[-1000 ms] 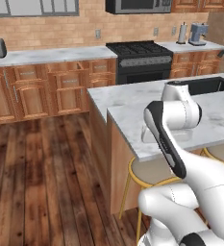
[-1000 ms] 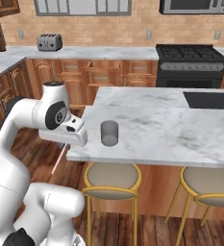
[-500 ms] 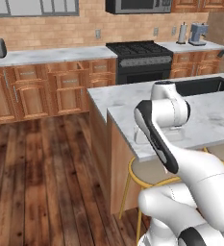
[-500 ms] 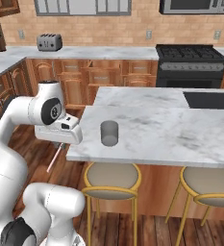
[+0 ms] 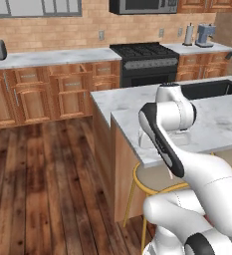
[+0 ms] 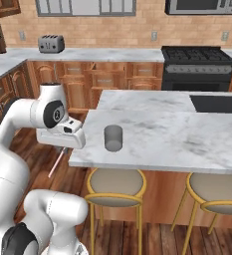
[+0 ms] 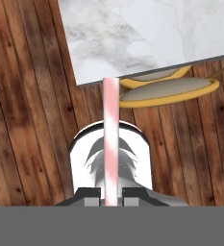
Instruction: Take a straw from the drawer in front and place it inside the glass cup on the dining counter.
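My gripper (image 7: pixel 111 199) is closed on the straw (image 7: pixel 111 139); the two finger tips press its base from either side. The straw projects straight out from between the fingers, pale pinkish-red with lighter bands. In the right base view the straw (image 6: pixel 56 163) hangs below my hand, slanting down and away from the counter edge.

The dining counter (image 7: pixel 147 33) lies ahead of the straw's far end in the hand view; its marble corner is just beyond the tip. In the right base view the dining counter (image 6: pixel 187 139) stands just beside my hand, on the side away from my arm.

The glass cup (image 6: pixel 113 138) stands upright on that marble top, near the counter edge closest to my hand, with bare marble around it. It is apart from the gripper, and the overhanging counter edge lies between the straw and the cup.

Two stools (image 7: pixel 168 89) with yellow rims show under the overhang, just past the straw's tip. In the right base view a stool (image 6: pixel 116 187) sits directly under the cup's part of the counter.

Below the hand is wooden floor (image 7: pixel 31 125).

A row of wooden cabinets (image 6: pixel 105 79) stands well behind; one drawer there appears slightly pulled out, though the view is too small to confirm it.
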Available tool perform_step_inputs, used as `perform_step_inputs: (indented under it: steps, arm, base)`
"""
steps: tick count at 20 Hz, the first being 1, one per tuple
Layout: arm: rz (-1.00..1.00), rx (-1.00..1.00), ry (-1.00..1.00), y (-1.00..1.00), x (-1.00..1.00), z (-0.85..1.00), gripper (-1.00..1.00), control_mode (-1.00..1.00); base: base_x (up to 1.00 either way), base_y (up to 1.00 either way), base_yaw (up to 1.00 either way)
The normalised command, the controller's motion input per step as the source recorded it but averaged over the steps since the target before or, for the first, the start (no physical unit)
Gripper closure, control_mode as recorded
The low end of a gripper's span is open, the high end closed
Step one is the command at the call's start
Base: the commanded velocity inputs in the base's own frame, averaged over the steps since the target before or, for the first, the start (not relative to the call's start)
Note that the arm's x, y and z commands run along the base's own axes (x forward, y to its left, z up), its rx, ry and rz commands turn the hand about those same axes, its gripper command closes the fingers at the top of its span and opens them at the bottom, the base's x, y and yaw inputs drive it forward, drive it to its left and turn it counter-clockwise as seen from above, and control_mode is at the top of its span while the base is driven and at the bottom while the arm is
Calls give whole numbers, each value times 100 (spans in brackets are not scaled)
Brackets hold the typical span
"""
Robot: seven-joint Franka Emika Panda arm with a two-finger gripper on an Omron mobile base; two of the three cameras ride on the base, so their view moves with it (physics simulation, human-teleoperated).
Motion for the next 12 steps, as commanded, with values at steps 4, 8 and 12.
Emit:
perform_step_inputs:
  steps: [4,8,12]
  arm:
    - [-3,0,0,0,2,1,100,-100]
    - [-5,0,0,0,10,7,100,-100]
    - [-5,0,0,0,17,12,100,-100]
  base:
    - [0,0,0]
    - [0,0,0]
    - [0,0,0]
